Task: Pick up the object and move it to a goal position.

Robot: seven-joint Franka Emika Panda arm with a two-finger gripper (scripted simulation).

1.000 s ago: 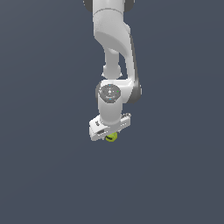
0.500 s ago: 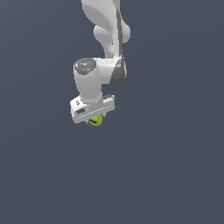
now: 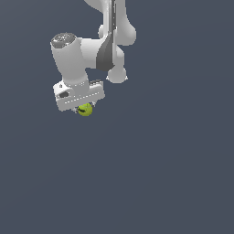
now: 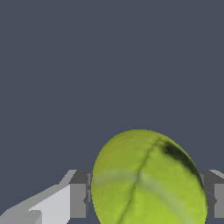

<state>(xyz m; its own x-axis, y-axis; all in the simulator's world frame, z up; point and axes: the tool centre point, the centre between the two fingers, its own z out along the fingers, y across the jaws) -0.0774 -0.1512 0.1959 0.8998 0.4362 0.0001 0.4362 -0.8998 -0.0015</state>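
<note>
- The white arm (image 3: 107, 43) comes down from the top edge of the exterior view, wrist bent toward the exterior view's left.
- The gripper (image 3: 85, 109) hangs in the upper left part of that view, over plain dark grey ground (image 3: 160, 173).
- The yellow-green ball (image 3: 85, 109) sits tucked right under the white hand, jaws clamped on it.
- In the wrist view the ball (image 4: 148, 179) fills the space between the fingers (image 4: 78, 200), touching them on both sides.
- A dark curved mark runs across its skin, a pale seam beside it.
</note>
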